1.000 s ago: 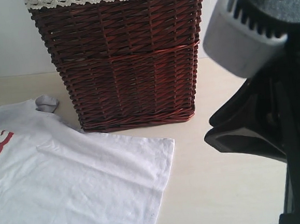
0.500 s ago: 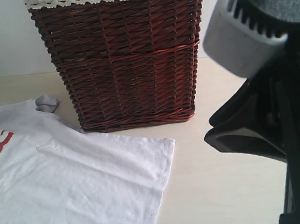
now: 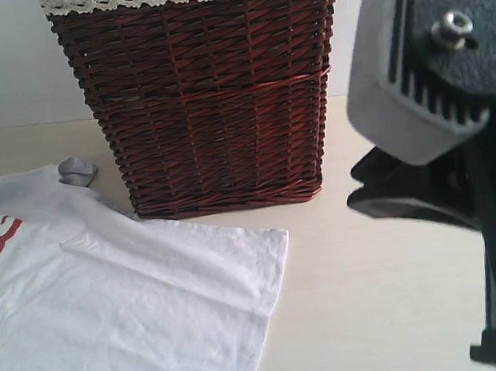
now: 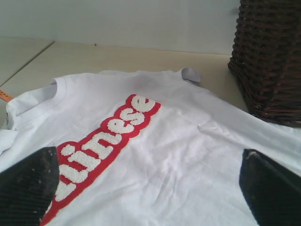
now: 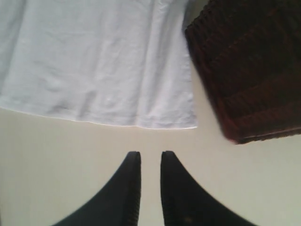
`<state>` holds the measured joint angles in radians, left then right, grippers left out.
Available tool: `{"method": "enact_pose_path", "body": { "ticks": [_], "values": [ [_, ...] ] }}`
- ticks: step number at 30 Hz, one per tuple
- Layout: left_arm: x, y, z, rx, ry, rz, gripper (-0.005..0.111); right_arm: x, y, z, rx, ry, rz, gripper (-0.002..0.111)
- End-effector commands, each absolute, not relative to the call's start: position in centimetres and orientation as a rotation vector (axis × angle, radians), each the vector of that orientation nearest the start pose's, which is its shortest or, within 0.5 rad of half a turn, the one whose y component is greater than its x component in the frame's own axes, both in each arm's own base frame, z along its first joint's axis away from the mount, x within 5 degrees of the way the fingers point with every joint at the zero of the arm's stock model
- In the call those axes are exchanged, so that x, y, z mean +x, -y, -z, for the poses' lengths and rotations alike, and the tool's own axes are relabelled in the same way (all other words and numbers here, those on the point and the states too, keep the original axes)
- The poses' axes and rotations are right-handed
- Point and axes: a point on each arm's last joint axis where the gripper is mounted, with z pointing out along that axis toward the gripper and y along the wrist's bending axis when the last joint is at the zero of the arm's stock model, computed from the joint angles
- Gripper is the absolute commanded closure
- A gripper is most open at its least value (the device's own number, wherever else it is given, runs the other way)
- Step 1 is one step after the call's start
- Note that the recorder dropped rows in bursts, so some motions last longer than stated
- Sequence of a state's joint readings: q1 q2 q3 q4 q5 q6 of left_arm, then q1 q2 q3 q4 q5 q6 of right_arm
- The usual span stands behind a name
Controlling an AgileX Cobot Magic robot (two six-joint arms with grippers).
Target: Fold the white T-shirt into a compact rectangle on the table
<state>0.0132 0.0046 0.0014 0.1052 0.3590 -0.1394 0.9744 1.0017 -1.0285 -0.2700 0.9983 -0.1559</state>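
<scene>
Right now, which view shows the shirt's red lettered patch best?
The left wrist view: the red patch runs across the chest of the white T-shirt, letters readable. The exterior view catches only its end at the left edge. The right wrist view shows only plain fabric and hem.

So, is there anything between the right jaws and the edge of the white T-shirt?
Nothing visible. Only bare table lies between the right jaws and the hem of the white T-shirt. The wicker basket stands off to one side, not in that path.
</scene>
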Motion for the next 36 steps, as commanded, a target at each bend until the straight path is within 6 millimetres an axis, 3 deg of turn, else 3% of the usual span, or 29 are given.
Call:
{"method": "enact_pose_path", "body": {
  "ticks": [1,6,11,15,21,24,30,33,36],
  "values": [
    [5.3,-0.4,-18.1,-0.070,-1.834,-0.007,0.002,13.1,-13.8,-37.0,-1.416,-1.825,0.151,0.091],
    [5.3,-0.4,-18.1,-0.070,-1.834,-0.007,0.002,13.0,-14.0,-37.0,-1.409,-1.820,0.115,0.091],
    [5.3,-0.4,-18.1,-0.069,-1.834,-0.009,0.002,12.5,-15.8,-37.4,-1.266,-1.841,-0.187,0.091],
    [5.3,-0.4,-18.1,-0.069,-1.834,-0.009,0.002,12.7,-17.1,-37.1,-1.236,-1.848,-0.293,0.091],
    [5.3,-0.4,-18.1,-0.069,-1.834,-0.009,0.002,12.4,-18.7,-35.3,-1.223,-2.045,-0.473,0.091],
    [5.3,-0.4,-18.1,-0.069,-1.834,-0.009,0.002,13.0,-19.9,-33.6,-1.279,-2.129,-0.452,0.088],
    [5.3,-0.4,-18.1,-0.069,-1.834,-0.009,0.002,15.2,-23.4,-28.3,-1.360,-2.284,-0.398,0.046],
    [5.3,-0.4,-18.1,-0.069,-1.834,-0.009,0.002,16.5,-25.2,-25.5,-1.373,-2.326,-0.372,0.048],
    [5.3,-0.4,-18.1,-0.069,-1.834,-0.009,0.002,17.6,-26.7,-22.8,-1.385,-2.358,-0.346,0.064]
  ]
}}
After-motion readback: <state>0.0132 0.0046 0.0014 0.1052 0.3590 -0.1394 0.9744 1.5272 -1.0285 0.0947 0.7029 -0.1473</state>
